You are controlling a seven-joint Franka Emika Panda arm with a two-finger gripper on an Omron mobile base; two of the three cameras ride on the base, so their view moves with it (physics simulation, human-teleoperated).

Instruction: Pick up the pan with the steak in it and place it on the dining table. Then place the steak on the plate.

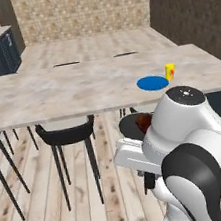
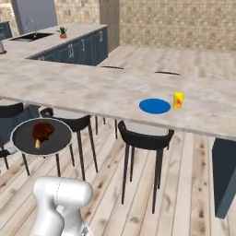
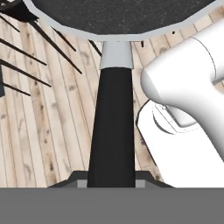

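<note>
The black pan [image 2: 25,138] hangs in the air over the wooden floor, in front of the dining table [image 2: 69,83] and above its top. The reddish-brown steak [image 2: 42,131] lies in it. In the left base view the pan [image 1: 130,125] and the steak [image 1: 145,122] peek out from behind my arm. In the hand view the pan [image 3: 122,13] is at the top, and its straight black handle [image 3: 111,122] runs down into my gripper [image 3: 111,183], which is shut on it. A flat blue plate [image 1: 152,82] [image 2: 155,106] lies on the dining table [image 1: 54,91].
A small yellow container [image 1: 170,70] [image 2: 178,100] stands beside the plate. Black stools [image 1: 66,135] [image 2: 145,138] are tucked under the table's near edge. At the back left runs a stone counter with dark blue cabinets [image 2: 78,46], carrying a sink [image 2: 32,36] and a potted plant [image 2: 62,32].
</note>
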